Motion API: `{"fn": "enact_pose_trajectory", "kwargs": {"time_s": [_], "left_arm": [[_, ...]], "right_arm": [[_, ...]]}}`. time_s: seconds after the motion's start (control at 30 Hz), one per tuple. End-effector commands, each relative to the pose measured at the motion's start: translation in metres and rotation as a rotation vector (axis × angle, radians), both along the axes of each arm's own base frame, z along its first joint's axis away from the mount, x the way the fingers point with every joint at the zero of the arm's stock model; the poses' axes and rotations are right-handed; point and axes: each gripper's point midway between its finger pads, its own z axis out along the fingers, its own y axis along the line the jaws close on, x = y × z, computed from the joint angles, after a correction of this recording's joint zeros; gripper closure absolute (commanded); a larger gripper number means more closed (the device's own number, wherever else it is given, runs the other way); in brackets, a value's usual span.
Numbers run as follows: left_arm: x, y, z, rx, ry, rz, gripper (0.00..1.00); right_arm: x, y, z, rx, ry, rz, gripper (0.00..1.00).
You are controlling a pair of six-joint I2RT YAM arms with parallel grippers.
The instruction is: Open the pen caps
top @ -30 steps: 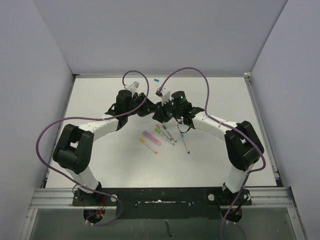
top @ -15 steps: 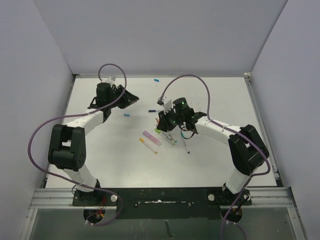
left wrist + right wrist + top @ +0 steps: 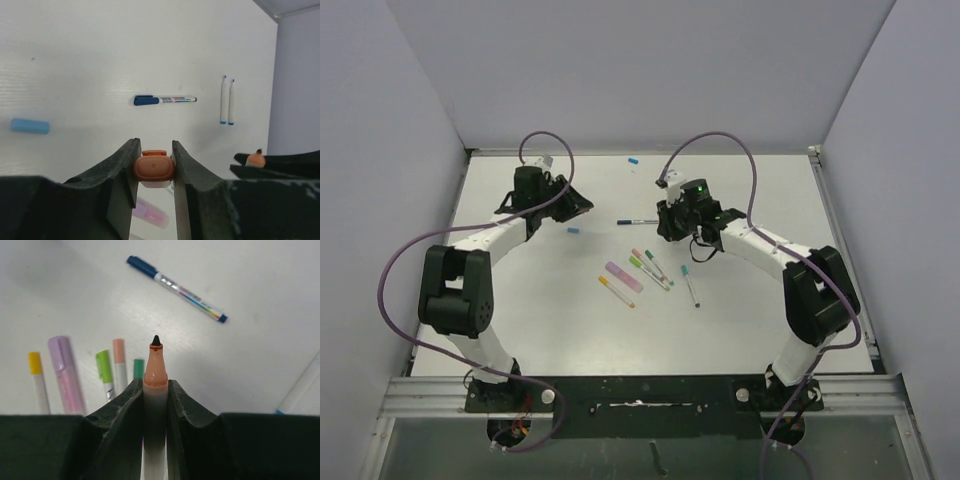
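The stubby orange plastic cap (image 3: 154,169) was pictured clamped in the left tool (image 3: 153,149) above the white worktop (image 3: 100,50), while the right tool (image 3: 153,385) was clenched on the uncapped salmon-necked white marker (image 3: 155,367), whose bare black nib (image 3: 156,340) could be smudged if lowered onto the surface.

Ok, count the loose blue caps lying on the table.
2. One blue cap lies at the back edge of the table; the other lies left of the dark blue pen. More may be hidden from view.
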Motion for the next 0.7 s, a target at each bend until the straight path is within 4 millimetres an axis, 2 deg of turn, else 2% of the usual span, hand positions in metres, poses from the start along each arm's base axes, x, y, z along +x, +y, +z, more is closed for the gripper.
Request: {"fn": "enact_pose_trajectory", "kwargs": {"time_s": [0.0, 0.17, 0.3, 0.57, 0.67], "left_arm": [[-0.009, 0.008, -0.026, 0.109, 0.054, -0.032, 1.00], [-0.011, 0.011, -0.049, 0.189, 0.107, -0.055, 1.00], [-0.011, 0.009, -0.068, 0.243, 0.147, -0.069, 1.00], [-0.004, 0.008, -0.088, 0.328, 0.189, -0.067, 1.00], [-0.004, 0.008, -0.095, 0.344, 0.207, -0.071, 0.95]], "right_arm": [[0.051, -0.024, 0.012, -0.047, -0.074, -0.168, 1.00], [0.081, -0.045, -0.003, -0.104, -0.059, -0.247, 1.00], [0.095, -0.056, -0.017, -0.130, -0.045, -0.285, 1.00], [0.107, -0.067, -0.041, -0.183, -0.025, -0.323, 1.00], [0.110, -0.069, -0.049, -0.191, -0.006, -0.330, 1.00]]}}
